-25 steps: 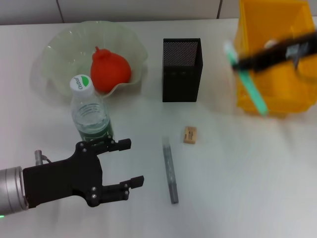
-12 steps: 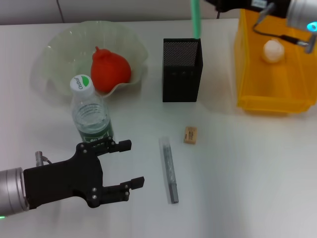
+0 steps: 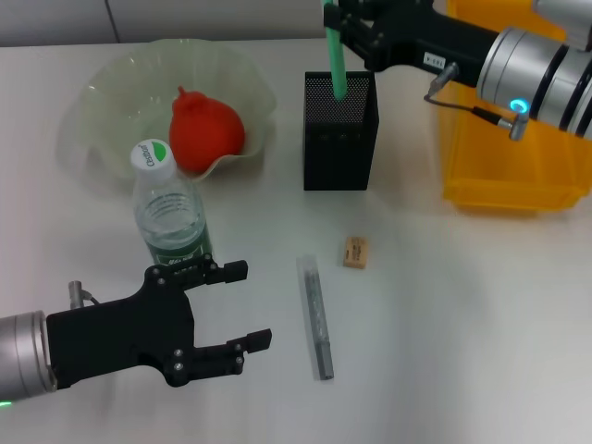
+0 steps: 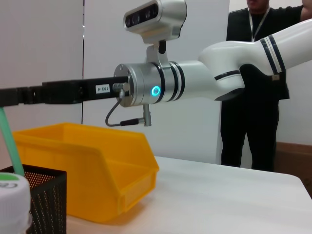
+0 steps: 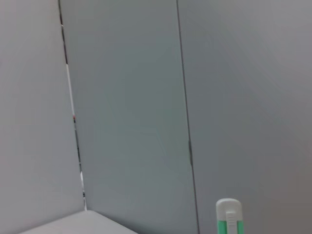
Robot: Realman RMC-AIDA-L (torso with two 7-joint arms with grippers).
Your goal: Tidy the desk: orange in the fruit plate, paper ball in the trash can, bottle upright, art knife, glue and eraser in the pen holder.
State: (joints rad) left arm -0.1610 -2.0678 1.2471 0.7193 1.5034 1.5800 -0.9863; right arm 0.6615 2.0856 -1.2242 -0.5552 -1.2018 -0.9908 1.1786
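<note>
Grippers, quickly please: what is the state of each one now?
Left gripper: open, holding nothing, beside the clear plastic bottle.
Right gripper: closed on the slim green art knife, over the black mesh pen holder.

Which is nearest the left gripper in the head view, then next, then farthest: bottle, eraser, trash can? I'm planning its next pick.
From the left gripper:
1. Bottle, upright just beyond its fingers.
2. Eraser, mid-table toward the robot's right.
3. Trash can, far right.

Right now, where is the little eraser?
In the head view the eraser lies on the table right of centre, in front of the pen holder and just right of the grey stick.
</note>
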